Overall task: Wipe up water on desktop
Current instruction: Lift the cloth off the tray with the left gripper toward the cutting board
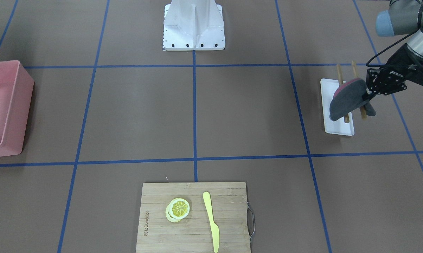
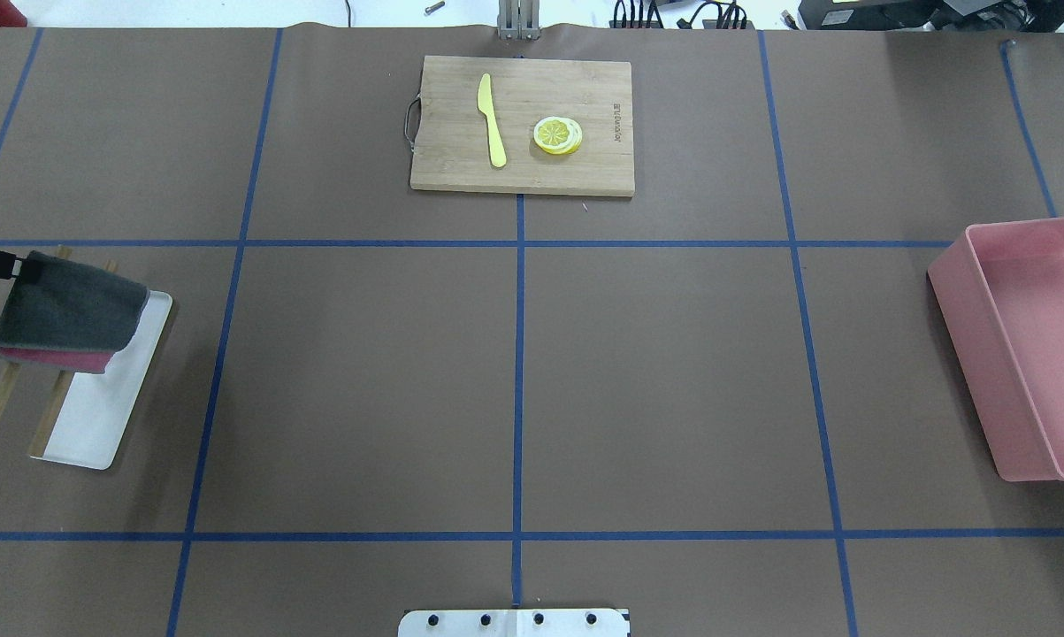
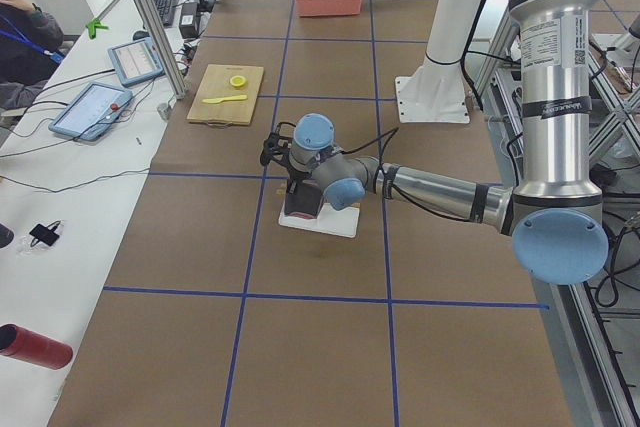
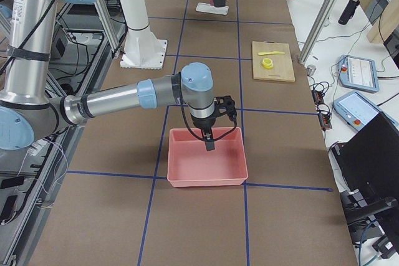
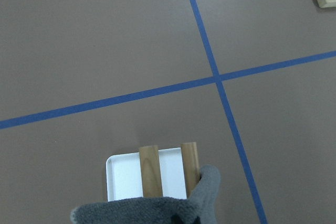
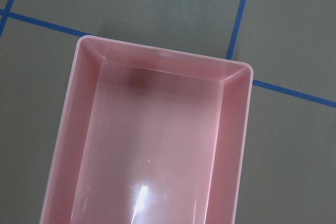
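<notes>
OPERATOR: Grey cloth (image 5: pixel 152 212) fills the bottom edge of my left wrist view, so that is what I am carrying. My left claw (image 1: pixel 369 95) is pinched on one edge of it. It hangs folded, grey over pink, just above the white tray (image 1: pixel 339 129) and its two wooden sticks (image 1: pixel 339 72).

SPOTTER: Where is the water?

OPERATOR: I can't make out a wet patch in any view. The desktop (image 2: pixel 655 380) lies below the cloth all around the tray, and its open middle is toward my right from that claw, past one blue tape line (image 2: pixel 223 354).

SPOTTER: And the other arm?

OPERATOR: My right claw (image 4: pixel 209 142) hangs over the pink bin (image 2: pixel 974 363) at the far end, well apart from the cloth. I cannot tell whether it is spread or closed. Still, I judge the left arm does the wiping: lower the cloth beside the tray, then sweep inward with its broad side flat.
</notes>
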Motion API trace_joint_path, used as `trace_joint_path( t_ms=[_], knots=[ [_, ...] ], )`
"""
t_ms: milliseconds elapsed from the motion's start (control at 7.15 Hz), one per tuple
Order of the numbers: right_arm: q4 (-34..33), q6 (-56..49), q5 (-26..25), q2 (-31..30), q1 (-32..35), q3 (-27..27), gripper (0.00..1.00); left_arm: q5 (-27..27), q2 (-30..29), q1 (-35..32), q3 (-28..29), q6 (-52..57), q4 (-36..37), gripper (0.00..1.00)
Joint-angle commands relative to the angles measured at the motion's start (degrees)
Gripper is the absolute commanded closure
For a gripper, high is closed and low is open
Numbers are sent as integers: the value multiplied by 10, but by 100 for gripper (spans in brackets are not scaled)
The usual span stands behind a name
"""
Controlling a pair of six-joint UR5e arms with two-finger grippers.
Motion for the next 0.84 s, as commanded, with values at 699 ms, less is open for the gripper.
trace_joint_path(
  t_ms=[699],
  knots=[
    [233,77,32,11,-64,-5,0,80,-143,44,2,-362,-11,100]
  ],
)
